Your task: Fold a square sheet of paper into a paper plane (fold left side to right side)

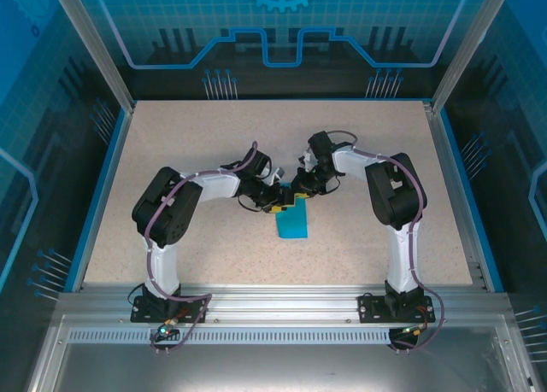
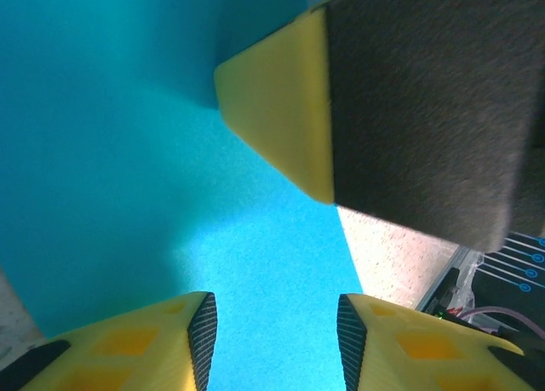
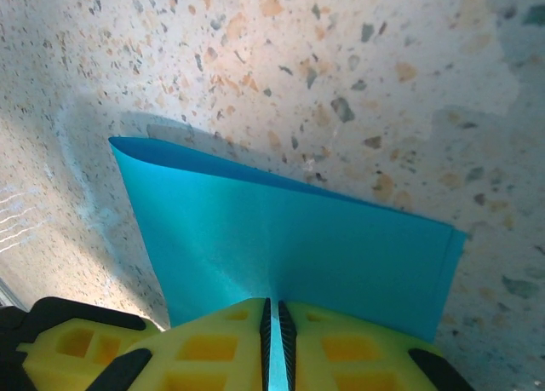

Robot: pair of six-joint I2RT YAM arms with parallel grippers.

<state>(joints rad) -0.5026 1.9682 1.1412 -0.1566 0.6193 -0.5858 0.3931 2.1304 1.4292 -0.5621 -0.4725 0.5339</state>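
Note:
The square sheet of paper, bright cyan-blue, lies on the speckled tabletop between the two arms as a narrow upright strip. My right gripper is shut on the sheet's far edge, and the paper bows up from the table towards the fingers. My left gripper hovers close over the sheet with its jaws open and nothing between them. One yellow finger with a dark pad of the right gripper shows at the top right of the left wrist view. In the top view the left gripper and right gripper meet at the sheet's far end.
The beige speckled table has a blue rim and metal frame posts at its corners. A metal rail with both arm bases runs along the near edge. Bare tabletop lies beyond the paper.

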